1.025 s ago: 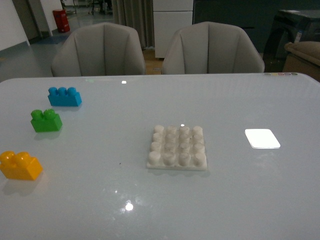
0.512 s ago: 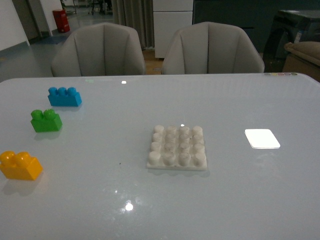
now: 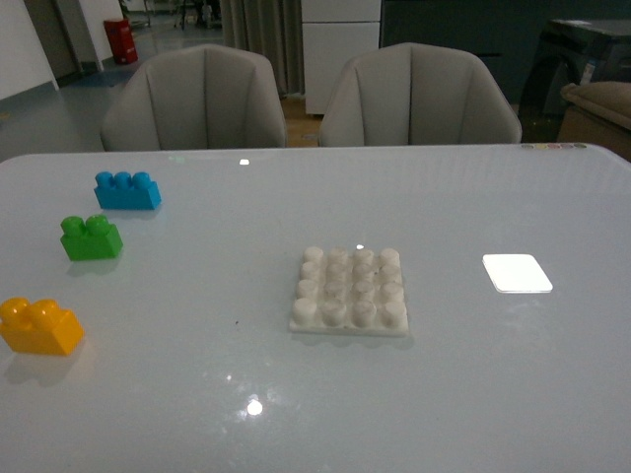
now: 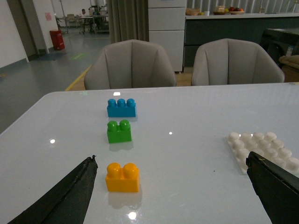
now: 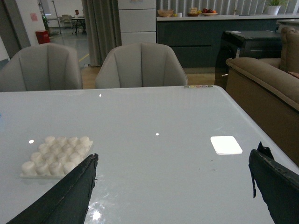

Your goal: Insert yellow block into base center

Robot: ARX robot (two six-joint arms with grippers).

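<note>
The yellow block (image 3: 39,326) rests on the table near its front left edge, two studs up. The white studded base (image 3: 350,292) lies flat at the table's middle. Neither arm shows in the front view. In the left wrist view my left gripper (image 4: 171,161) is open, its dark fingertips (image 4: 86,175) spread wide, and the yellow block (image 4: 122,177) sits on the table just inside the one finger, the base (image 4: 261,148) by the other. My right gripper (image 5: 173,161) is open over bare table, with the base (image 5: 56,155) beside one finger.
A green two-stud brick (image 3: 91,237) and a blue three-stud brick (image 3: 127,190) stand in a row behind the yellow block. A flat bright white patch (image 3: 517,273) lies right of the base. Two grey chairs (image 3: 192,99) stand behind the table's far edge.
</note>
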